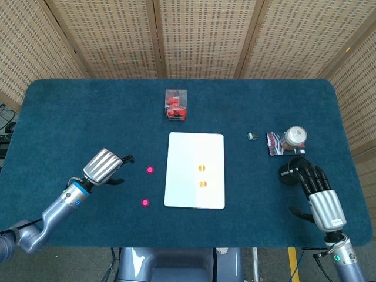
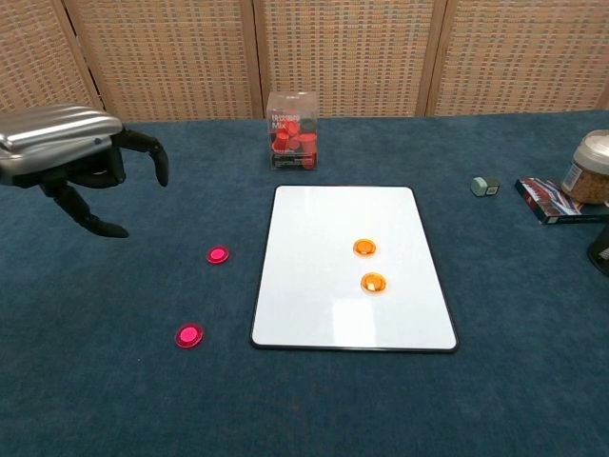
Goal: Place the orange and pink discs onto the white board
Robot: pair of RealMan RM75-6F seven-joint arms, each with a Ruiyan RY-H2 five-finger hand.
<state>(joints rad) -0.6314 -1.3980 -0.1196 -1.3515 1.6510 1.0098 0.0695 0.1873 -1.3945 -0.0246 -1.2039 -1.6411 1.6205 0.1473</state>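
The white board [image 1: 195, 170] [image 2: 347, 267] lies flat mid-table with two orange discs [image 1: 202, 168] [image 1: 202, 184] [image 2: 364, 248] [image 2: 373, 282] on it. Two pink discs [image 1: 150, 170] [image 1: 145, 202] [image 2: 218, 254] [image 2: 189, 335] rest on the blue cloth left of the board. My left hand [image 1: 104, 166] [image 2: 76, 157] hovers left of the far pink disc, fingers curved downward and apart, holding nothing. My right hand [image 1: 317, 191] sits at the right near edge, fingers spread, empty; the chest view does not show it.
A clear box of red pieces [image 1: 175, 105] [image 2: 292, 130] stands behind the board. At the right are a small grey cube [image 1: 252, 136] [image 2: 484, 186], a jar [image 1: 293, 138] [image 2: 590, 168] on a patterned packet, and a dark round object [image 1: 287, 173] by my right hand.
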